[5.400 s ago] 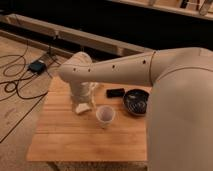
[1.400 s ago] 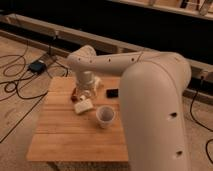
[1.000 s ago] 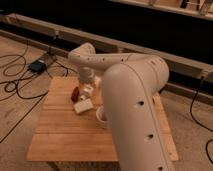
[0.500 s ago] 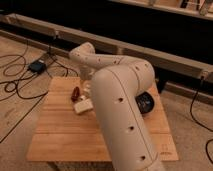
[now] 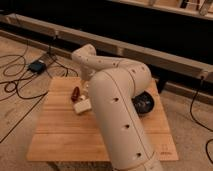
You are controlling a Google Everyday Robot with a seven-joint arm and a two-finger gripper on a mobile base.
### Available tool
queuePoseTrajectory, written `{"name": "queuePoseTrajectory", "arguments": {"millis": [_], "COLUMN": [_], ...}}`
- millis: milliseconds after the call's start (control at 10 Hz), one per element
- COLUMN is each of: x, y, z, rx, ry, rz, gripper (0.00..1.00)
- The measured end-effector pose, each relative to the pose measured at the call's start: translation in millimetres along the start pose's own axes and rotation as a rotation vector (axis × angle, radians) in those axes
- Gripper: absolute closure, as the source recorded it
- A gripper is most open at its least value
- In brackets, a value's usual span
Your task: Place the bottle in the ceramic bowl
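A: Judging by how things lie, how far along is the job?

B: Early, I'd say. The small, slim, whitish translucent bottle [image 5: 82,106] rests on the light wooden table [image 5: 60,135], at about ten o'clock from the table's middle. It is not lifted and not inside anything.

A: And the target?

B: The round, shallow, dark grey-black ceramic bowl [image 5: 146,103] sits at three o'clock from the bottle, well apart, and is half hidden behind the arm. I can make out nothing in the part of its inside that shows.

A: So the grasp, the carry and the release are all left?

B: That's my reading. No step of the task is done yet.

A: How is the arm posed?

B: The thick white robot arm [image 5: 117,107] rises from the six o'clock edge of the view and folds at a high elbow. It reaches toward eleven o'clock, then turns down at the wrist over the table's ten o'clock side.

A: Where's the end effector?

B: The end effector [image 5: 86,96] hangs just above the bottle, largely masked by the forearm. Its jaws stand spread, pinching nothing. A small dark red object [image 5: 75,93] lies just beside it at nine o'clock, which is eleven o'clock from the bottle.

A: Any risk?

B: It could close on the red piece instead of the bottle, since the two lie near each other.
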Motion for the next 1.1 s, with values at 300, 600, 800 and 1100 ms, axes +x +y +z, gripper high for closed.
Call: {"name": "queuePoseTrajectory", "arguments": {"millis": [300, 600, 800, 1100], "x": [-11, -16, -16, -16], "y": [-6, -9, -4, 2], "z": [8, 17, 22, 27], "rx": [-0.022, -0.023, -0.023, -0.024], "ry": [-0.01, -0.019, -0.019, -0.018], "rz": [0.071, 0.096, 0.092, 0.083], "gripper": [0.35, 0.35, 0.35, 0.35]}}
